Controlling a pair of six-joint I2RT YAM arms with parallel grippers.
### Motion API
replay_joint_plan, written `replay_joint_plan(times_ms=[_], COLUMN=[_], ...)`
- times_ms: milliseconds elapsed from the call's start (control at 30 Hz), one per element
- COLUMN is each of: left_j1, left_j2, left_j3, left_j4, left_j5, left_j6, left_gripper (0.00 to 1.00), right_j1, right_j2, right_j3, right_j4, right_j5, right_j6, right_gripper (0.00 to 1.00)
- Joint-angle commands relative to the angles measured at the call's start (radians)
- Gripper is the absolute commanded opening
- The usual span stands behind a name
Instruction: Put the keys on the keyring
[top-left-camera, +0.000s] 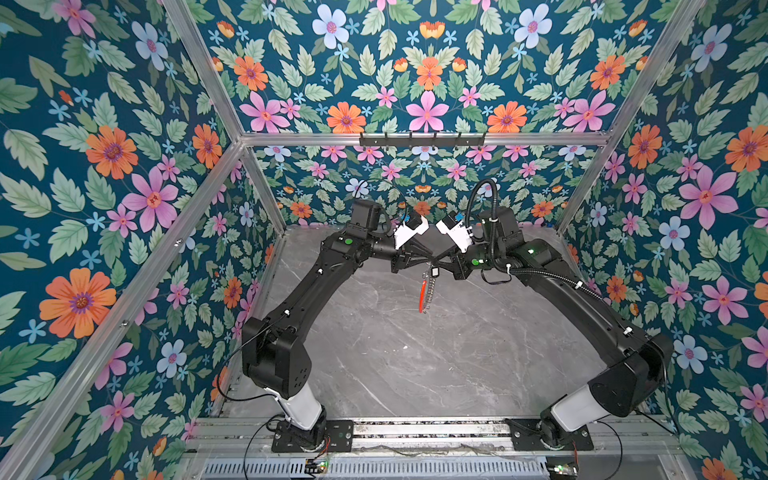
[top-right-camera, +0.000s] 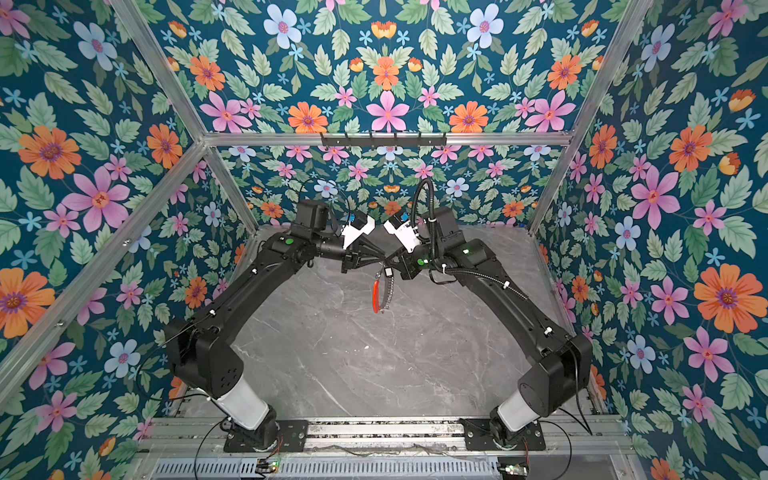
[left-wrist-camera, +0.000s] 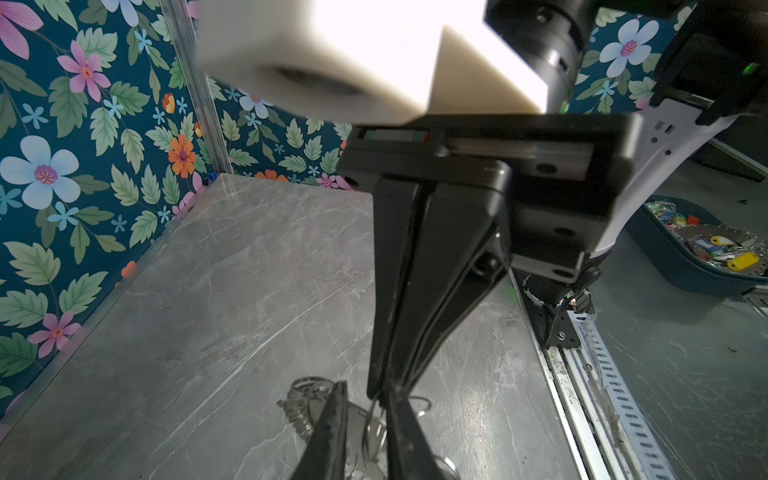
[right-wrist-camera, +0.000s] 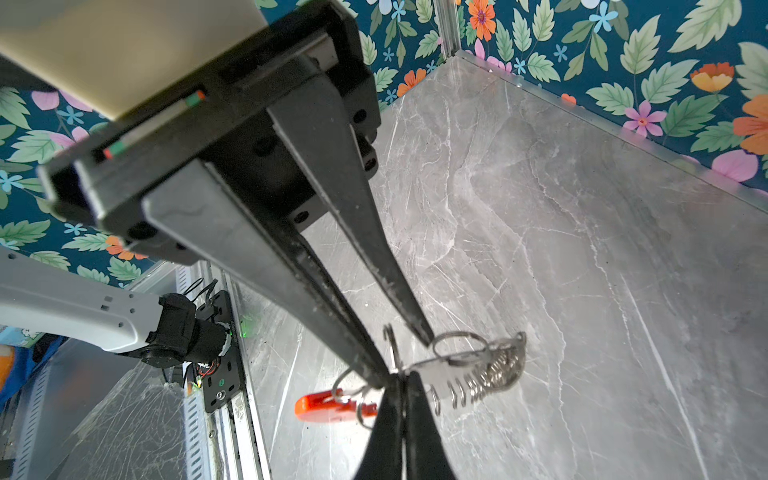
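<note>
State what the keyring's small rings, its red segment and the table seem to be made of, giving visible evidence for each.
On the keyring, the rings look like metal, likely steel: silvery, with bright glints. The red segment is probably plastic: an even, glossy orange-red with a rounded end. The table has a grey marble-look top with white veins and a soft sheen. Whether it is stone or laminate cannot be told.

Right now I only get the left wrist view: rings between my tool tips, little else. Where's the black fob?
Observer: In both top views the fob hangs just under the right tool.
Operator: What hangs below it?
Observer: The loop, its red piece on the left arm's side.
Operator: Right tool gripping?
Observer: Yes. The right wrist view shows it shut on a small metal ring, above the red piece.
</note>
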Motion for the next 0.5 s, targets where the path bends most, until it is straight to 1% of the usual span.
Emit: replay_joint_plan(times_ms=[0, 233, 333, 400, 467], left_j1=[0.000, 0.000, 0.000, 0.000, 0.000], left_j2=[-0.001, -0.004, 0.001, 0.007, 0.015], left_j3=[0.007, 0.007, 0.006, 0.007, 0.009], left_j4=[-0.008, -0.026, -0.026, -0.024, -0.022], left_j5=[0.001, -0.008, -0.008, -0.003, 0.006], left_j6=[0.011, 0.022, 0.022, 0.020, 0.016], left_gripper=[0.19, 0.18, 0.17, 0.12, 0.02], right_j1=[0.001, 0.001, 0.001, 0.003, 0.003], right_j2=[-0.010, -0.007, -0.003, -0.002, 0.000], right_j3=[0.001, 0.008, 0.013, 0.018, 0.021], right_j4=[0.039, 0.043, 0.043, 0.039, 0.033], right_j5=[-0.024, -0.021, -0.025, -0.026, -0.025], right_j6=[-0.006, -0.003, -0.003, -0.004, -0.006], right_gripper=[0.00, 0.00, 0.00, 0.00, 0.00])
